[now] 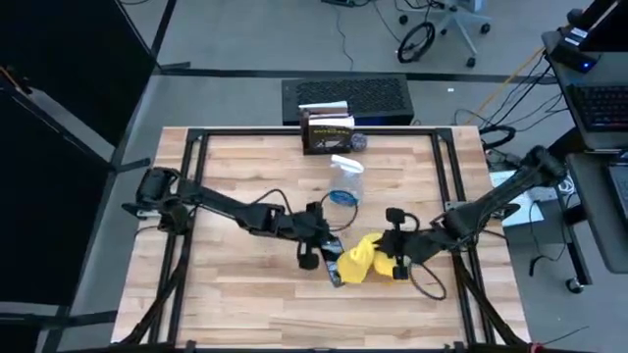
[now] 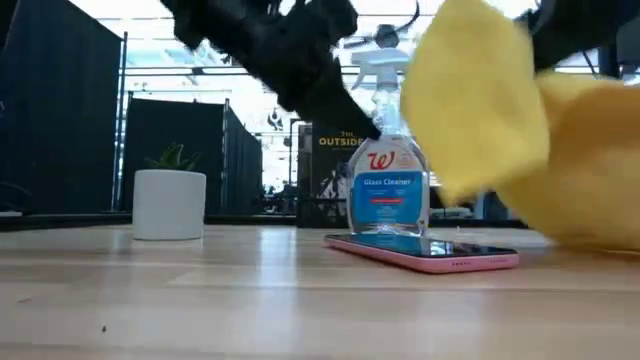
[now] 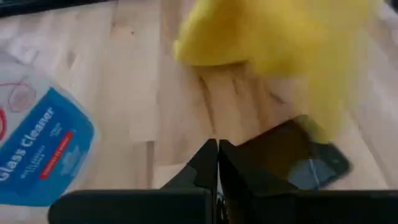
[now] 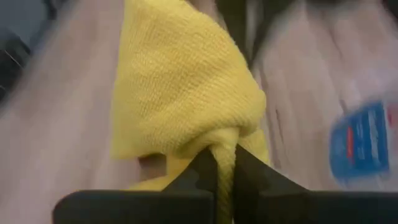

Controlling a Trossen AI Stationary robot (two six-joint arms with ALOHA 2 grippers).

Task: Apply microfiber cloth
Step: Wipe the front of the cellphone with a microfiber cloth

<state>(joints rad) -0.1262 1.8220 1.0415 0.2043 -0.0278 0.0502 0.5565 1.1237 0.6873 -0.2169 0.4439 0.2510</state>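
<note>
Above the wooden table (image 1: 245,284), microfiber cloth (image 4: 180,93) pinched between right fingers (image 4: 205,174).

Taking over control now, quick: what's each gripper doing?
Left gripper: shut, empty, above the phone.
Right gripper: shut on the microfiber cloth.

Even, bright light; the wrist views are motion-blurred, and the low view's backdrop glares.
</note>
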